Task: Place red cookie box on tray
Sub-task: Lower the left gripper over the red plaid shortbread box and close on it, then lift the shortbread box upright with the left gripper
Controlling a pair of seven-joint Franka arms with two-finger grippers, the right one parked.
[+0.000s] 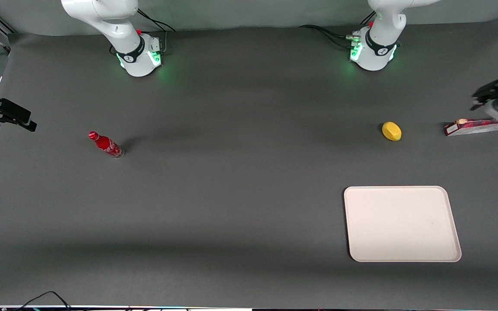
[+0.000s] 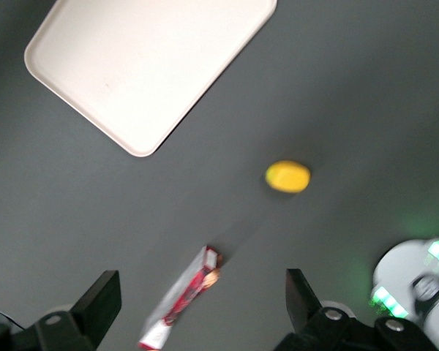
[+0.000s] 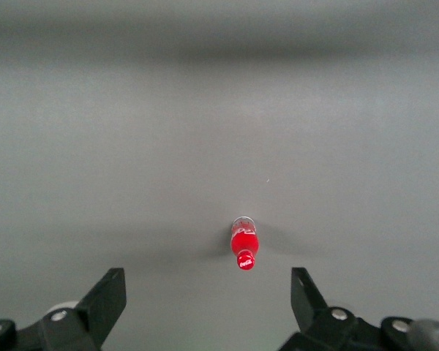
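Observation:
The red cookie box (image 1: 474,127) lies flat on the dark table at the working arm's end, its far end covered by the arm. My left gripper (image 1: 490,102) hovers above that end of the box, clear of it. In the left wrist view the gripper (image 2: 203,301) is open, and the box (image 2: 183,300) lies on the table below, slanted between the two black fingers (image 2: 102,301) without touching them. The cream-white tray (image 1: 402,255) sits nearer the front camera than the box, with nothing on it; it shows as well in the left wrist view, tray (image 2: 143,55).
A yellow lemon-like object (image 1: 391,131) rests beside the box, toward the parked arm. A small red bottle (image 1: 105,144) stands toward the parked arm's end of the table. The arm bases (image 1: 372,52) stand along the table edge farthest from the front camera.

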